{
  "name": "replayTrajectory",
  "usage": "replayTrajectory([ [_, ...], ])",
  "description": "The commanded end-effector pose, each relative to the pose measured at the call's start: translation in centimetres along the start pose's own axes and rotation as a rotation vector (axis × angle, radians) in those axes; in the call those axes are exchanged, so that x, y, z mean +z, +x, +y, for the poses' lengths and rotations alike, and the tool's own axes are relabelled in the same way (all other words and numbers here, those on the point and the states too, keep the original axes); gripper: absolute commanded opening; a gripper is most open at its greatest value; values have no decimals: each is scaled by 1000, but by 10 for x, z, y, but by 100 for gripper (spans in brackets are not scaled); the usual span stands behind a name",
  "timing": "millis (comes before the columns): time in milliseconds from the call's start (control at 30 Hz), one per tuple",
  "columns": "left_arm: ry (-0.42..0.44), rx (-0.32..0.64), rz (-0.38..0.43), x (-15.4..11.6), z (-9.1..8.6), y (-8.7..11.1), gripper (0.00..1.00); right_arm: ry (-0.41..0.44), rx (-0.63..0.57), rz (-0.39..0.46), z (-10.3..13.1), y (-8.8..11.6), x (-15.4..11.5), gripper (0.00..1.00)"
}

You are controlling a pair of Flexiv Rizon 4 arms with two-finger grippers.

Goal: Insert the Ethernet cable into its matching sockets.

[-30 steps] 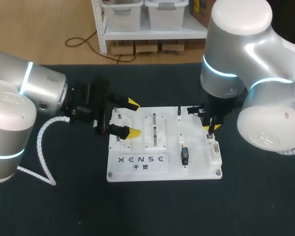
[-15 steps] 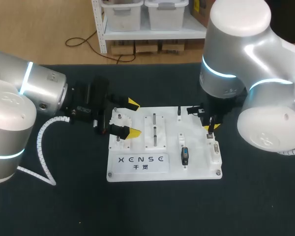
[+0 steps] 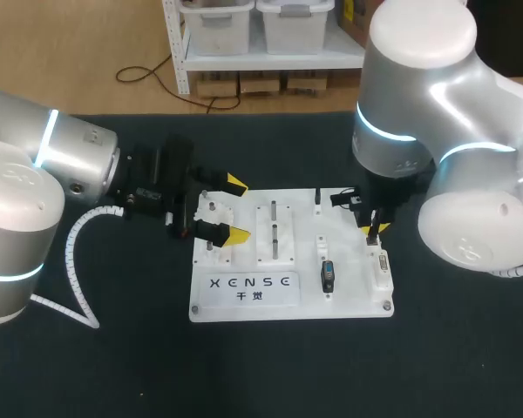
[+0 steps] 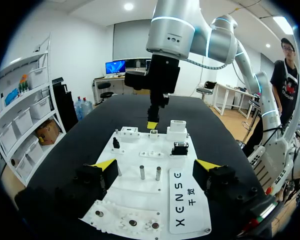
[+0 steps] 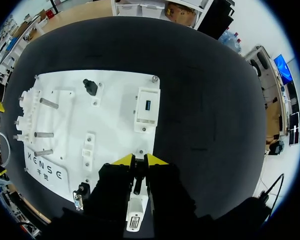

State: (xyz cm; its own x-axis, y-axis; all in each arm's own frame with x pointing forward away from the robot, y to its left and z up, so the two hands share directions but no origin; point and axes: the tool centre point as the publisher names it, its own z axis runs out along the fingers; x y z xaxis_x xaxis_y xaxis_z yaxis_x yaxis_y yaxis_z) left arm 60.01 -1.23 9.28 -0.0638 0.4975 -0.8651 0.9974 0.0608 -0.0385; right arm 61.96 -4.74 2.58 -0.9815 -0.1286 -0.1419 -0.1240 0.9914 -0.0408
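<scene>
The white socket board (image 3: pixel 353 292) lies mid-table. My right gripper (image 3: pixel 369 229) hangs over its right edge, fingers nearly together on a thin dark plug (image 5: pixel 136 184). In the right wrist view the gripper (image 5: pixel 136 160) is between a white block with a blue port (image 5: pixel 146 107) and a white block with a metal connector (image 5: pixel 134 216). My left gripper (image 3: pixel 236 209) stands open at the board's left edge, raised above the table and holding nothing. From the left wrist its gripper (image 4: pixel 156 167) straddles the board's near edge (image 4: pixel 135 200), and the right gripper (image 4: pixel 152 124) points down at the far edge.
Metal pegs (image 3: pixel 274 231) stand upright in the board's middle. A black connector with a blue face (image 3: pixel 328 276) sits on the board's front right. A small black knob (image 5: pixel 90 86) stands near the back. A white coiled hose (image 3: pixel 74 261) trails from my left arm.
The right arm has shifted very slightly to the left. The left arm has not moved.
</scene>
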Motion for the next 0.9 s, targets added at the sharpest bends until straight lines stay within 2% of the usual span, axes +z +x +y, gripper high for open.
replayTrajectory([
  [33,0,3,-5,0,0,2,100,-2,1,6,0,0,2,0],
  [900,0,3,-5,0,0,2,100,-2,10,52,2,5,24,0],
])
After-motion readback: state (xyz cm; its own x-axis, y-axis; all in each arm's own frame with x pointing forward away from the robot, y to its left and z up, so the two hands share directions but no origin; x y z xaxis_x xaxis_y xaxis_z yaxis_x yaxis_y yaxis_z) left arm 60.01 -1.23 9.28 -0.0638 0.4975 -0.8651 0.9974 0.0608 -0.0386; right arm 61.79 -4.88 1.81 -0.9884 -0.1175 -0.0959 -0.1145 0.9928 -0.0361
